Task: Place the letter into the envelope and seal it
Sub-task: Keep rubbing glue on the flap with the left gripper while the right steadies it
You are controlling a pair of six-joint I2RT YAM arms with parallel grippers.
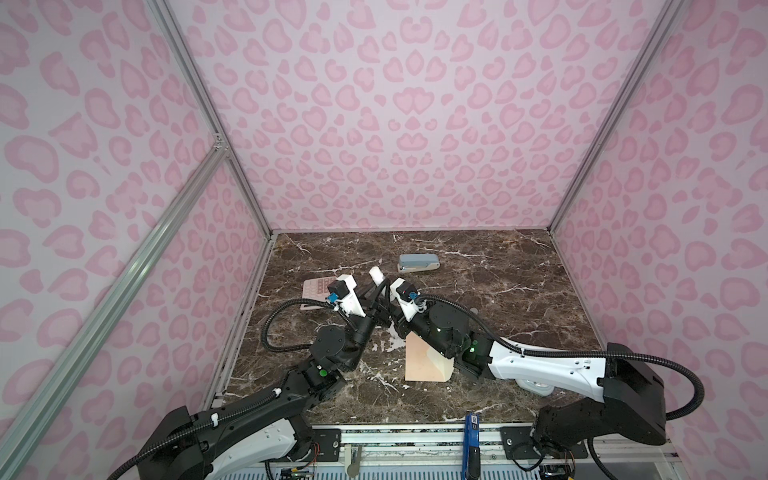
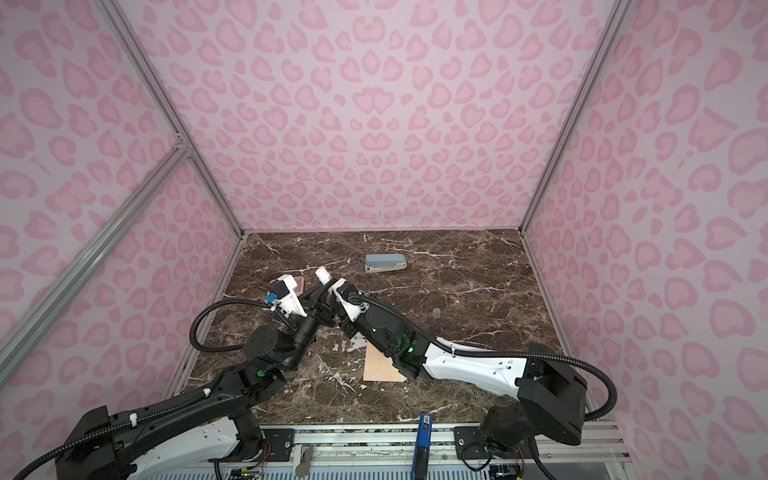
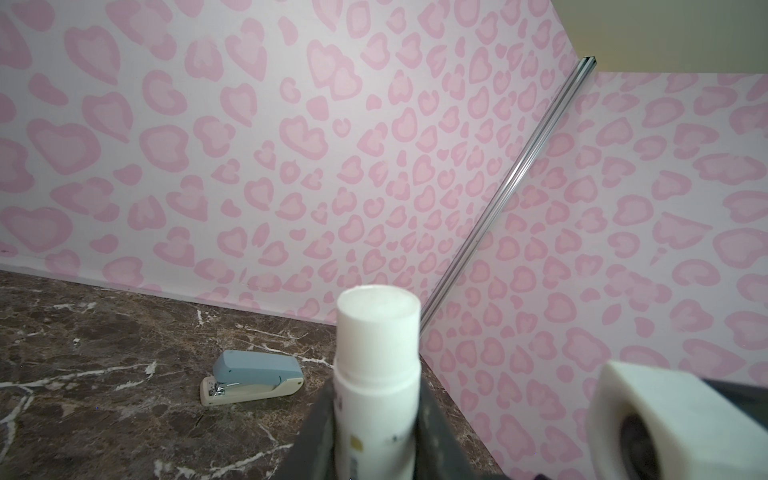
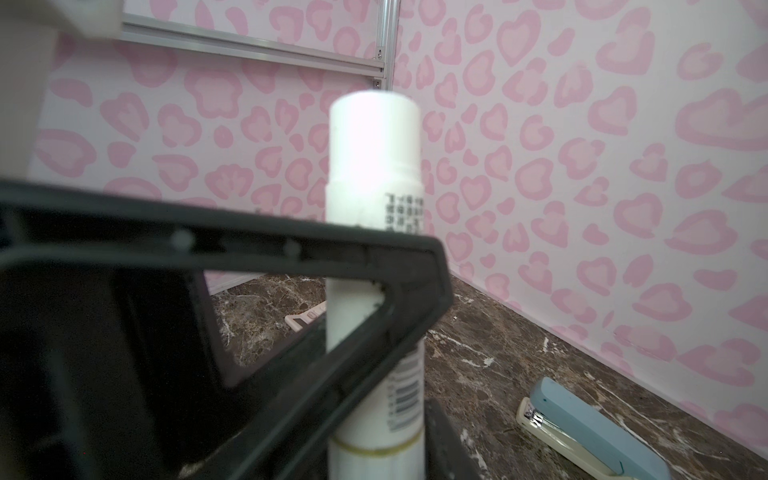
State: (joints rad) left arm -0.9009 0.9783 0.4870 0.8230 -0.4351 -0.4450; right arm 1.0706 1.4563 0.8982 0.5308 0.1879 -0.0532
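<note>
Item: white plastic cylindrical glue stick (image 3: 376, 374), clamped in left gripper (image 3: 376, 399). Also: right gripper (image 4: 374, 453) brackets its base; grip, I cannot tell. Beneath right arm: peach-pink paper envelope (image 1: 419, 361), flat; letter unseen, perhaps inside. Handling: I hold the body firm.

Soft, even light leaves the pink walls (image 1: 415, 124) bright and the marble tabletop (image 1: 478, 299) dim, with only faint shadows. Both top views bow at the edges (frame posts (image 1: 196, 83) lean outward toward 10 and 2 o'clock). In the wrist views the white tube (image 4: 374, 145) glares and blurs; the left gripper (image 3: 376, 411) at 6 o'clock is soft, the stapler (image 3: 253, 376) sharper.
</note>
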